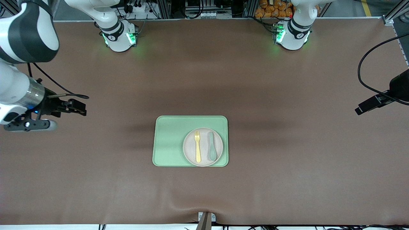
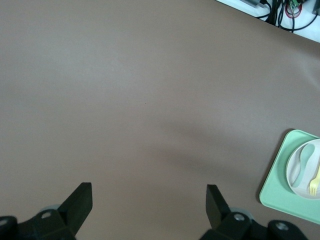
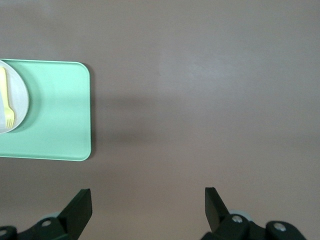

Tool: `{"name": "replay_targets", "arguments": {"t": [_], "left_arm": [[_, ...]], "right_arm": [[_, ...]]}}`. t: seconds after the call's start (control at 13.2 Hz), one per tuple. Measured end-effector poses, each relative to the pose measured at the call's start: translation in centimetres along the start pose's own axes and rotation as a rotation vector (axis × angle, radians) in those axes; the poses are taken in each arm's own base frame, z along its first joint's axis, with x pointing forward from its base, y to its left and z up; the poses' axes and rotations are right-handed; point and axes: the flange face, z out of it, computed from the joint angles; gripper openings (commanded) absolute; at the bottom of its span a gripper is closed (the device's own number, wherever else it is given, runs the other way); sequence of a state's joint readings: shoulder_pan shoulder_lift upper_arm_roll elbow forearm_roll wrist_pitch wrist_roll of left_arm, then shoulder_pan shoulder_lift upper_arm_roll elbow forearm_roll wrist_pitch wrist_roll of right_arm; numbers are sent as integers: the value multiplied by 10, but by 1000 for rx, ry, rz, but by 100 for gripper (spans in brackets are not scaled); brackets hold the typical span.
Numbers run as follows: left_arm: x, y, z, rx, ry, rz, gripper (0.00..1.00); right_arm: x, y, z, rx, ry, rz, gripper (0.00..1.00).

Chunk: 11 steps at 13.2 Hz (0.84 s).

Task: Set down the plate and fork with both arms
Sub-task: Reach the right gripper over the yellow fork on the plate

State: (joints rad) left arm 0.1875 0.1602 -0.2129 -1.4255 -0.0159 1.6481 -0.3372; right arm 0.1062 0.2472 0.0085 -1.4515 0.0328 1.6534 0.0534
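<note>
The pale plate [image 1: 204, 150] sits on a light green tray [image 1: 169, 140] in the middle of the table, at the end of the tray toward the left arm. The yellow fork [image 1: 197, 146] lies on the plate beside a grey-green spoon [image 1: 212, 146]. My right gripper [image 1: 83, 108] hangs open and empty over bare table toward the right arm's end. My left gripper [image 1: 359, 111] hangs open and empty over the left arm's end. The right wrist view shows the open right gripper [image 3: 148, 200], the tray [image 3: 55, 115], plate [image 3: 19, 100] and fork [image 3: 7, 100]. The left wrist view shows the open left gripper [image 2: 149, 200], the tray [image 2: 280, 190], plate [image 2: 313, 159] and fork [image 2: 315, 183].
A brown mat [image 1: 287, 159] covers the whole table. Both arm bases [image 1: 119, 36] stand along the edge farthest from the front camera. A black cable [image 1: 362, 68] loops above the left arm's end of the table. A small bracket [image 1: 206, 218] sits at the table's nearest edge.
</note>
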Motion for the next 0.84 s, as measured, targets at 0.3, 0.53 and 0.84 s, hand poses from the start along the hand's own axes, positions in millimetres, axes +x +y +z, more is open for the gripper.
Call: {"name": "replay_targets", "arguments": {"t": [0.3, 0.53, 0.84], "left_arm": [[6, -18, -1, 2, 1, 81, 100], [1, -13, -5, 1, 6, 122, 100], [-3, -12, -3, 5, -2, 145, 100]], "right_arm": [[31, -51, 27, 39, 62, -26, 100], [53, -103, 68, 82, 111, 38, 100], [79, -188, 121, 100, 120, 107, 97]]}}
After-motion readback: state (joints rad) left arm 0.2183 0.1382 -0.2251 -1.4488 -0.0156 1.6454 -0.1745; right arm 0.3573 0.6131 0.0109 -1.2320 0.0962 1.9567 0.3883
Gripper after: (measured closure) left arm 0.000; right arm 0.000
